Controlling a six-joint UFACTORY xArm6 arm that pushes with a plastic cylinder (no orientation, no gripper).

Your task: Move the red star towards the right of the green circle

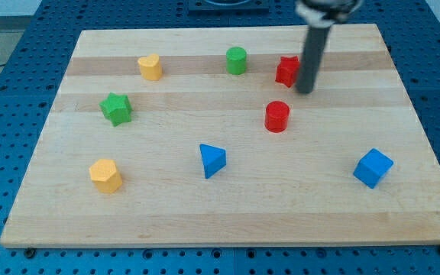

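The red star [286, 70] lies near the view's top, right of centre. The green circle [237, 59] stands to its left, a short gap apart. My tip [305, 91] rests on the board just right of the red star and slightly below it, touching or nearly touching its right side. The rod rises from there to the view's top.
A red cylinder [277, 116] sits below the star. A yellow heart [150, 67] and a green star [116, 108] are at the left. A yellow hexagon [105, 175], a blue triangle [211, 160] and a blue cube [373, 168] lie lower down on the wooden board [403, 214].
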